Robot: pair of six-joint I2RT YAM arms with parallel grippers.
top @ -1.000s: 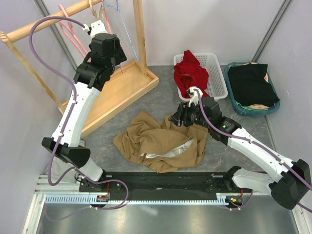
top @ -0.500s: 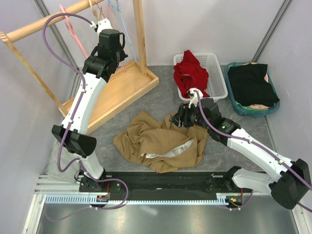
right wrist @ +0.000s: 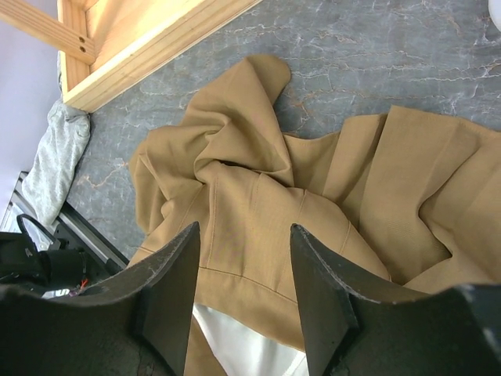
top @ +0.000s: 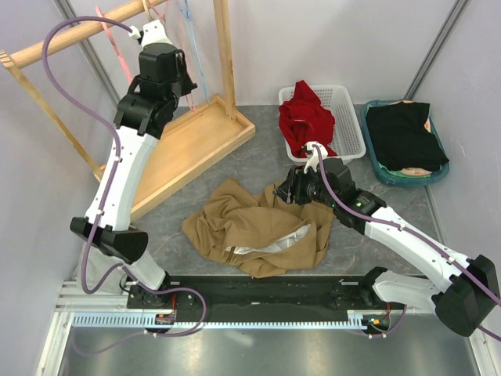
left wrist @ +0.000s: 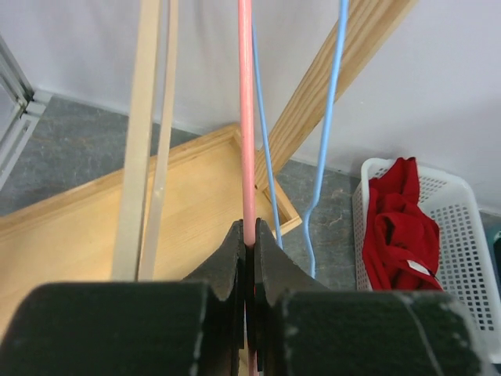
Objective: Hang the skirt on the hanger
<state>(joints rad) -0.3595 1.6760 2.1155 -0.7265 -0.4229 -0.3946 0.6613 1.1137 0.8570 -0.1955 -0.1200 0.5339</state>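
Top cam overhead, wide; L wrist near rack (left wrist: 188, 196); R wrist down, near skirt (right wrist: 266, 219).

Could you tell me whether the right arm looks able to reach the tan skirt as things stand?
Probably yes: the right gripper hangs open just above the skirt, with nothing visible between them.

The right gripper (right wrist: 244, 232) hangs with its two black fingers (right wrist: 168, 290) spread apart just above a crumpled tan skirt (right wrist: 376, 180) lying on the grey marbled table (right wrist: 376, 47). White lining (right wrist: 243, 345) shows at the skirt's lower edge. A wooden frame (right wrist: 141, 43) fills the upper left, with a grey cloth (right wrist: 51, 160) beside it.
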